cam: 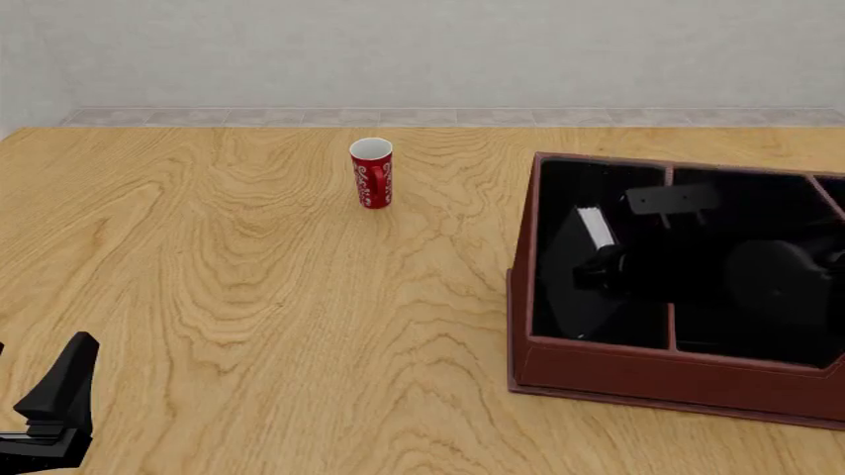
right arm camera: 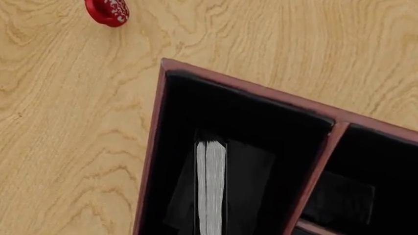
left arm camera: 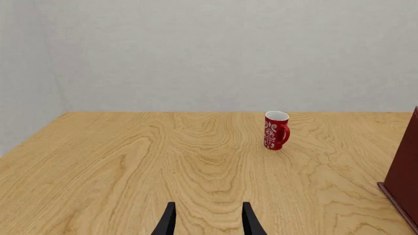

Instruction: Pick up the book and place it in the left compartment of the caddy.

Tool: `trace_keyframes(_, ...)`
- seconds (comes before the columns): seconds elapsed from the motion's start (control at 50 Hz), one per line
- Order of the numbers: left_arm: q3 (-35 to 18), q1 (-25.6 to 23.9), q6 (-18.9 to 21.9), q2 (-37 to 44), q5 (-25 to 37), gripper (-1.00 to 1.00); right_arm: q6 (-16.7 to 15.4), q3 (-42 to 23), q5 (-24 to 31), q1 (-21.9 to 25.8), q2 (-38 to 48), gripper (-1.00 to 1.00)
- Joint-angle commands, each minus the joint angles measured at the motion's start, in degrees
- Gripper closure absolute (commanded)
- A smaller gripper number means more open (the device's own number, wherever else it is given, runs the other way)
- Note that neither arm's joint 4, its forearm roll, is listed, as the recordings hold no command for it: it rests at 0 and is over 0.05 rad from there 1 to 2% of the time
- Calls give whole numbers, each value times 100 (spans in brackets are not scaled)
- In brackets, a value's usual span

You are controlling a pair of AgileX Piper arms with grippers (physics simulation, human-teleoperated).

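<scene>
My left fingers [left arm camera: 208, 220] hang spread and empty over the bench [cam: 264, 297] at its near left corner. The book [right arm camera: 212, 191] stands in the caddy's [cam: 634, 381] left compartment [cam: 595, 252], page edges up. My right fingers are lost against the black interior; I cannot tell their state. The red cup [cam: 372, 172] stands toward the far edge.

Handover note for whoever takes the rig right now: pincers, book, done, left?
Left pincer: open, empty, low over the table's near left, away from the job.
Right pincer: down inside the caddy, dark against the black lining; cannot tell whether it grips.
Book: inside the left compartment, white page edges facing up.
Red cup: upright on the table, clear of the caddy.
Done: book brought into the correct bay.
Left: confirm release, then lift the right arm out.
</scene>
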Motion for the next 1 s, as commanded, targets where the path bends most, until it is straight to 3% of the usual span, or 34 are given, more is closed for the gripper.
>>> trace_keyframes(0.02, 7, -4, 10, -19, -2, -100, 133, 21, -87, 13, -13, 100)
trace_keyframes(0.2, 7, -5, 12, -20, -2, -100, 111, 30, -156, -113, -32, 100)
trace_keyframes(0.22, 7, -6, 11, -19, -2, -100, 103, 49, -155, -126, -30, -100)
trace_keyframes(0.62, 7, -5, 11, -19, -2, -100, 93, 20, -57, -130, -131, -100)
trace_keyframes(1.0, 7, -5, 12, -19, -2, -100, -5, -77, 586, -104, -834, -100)
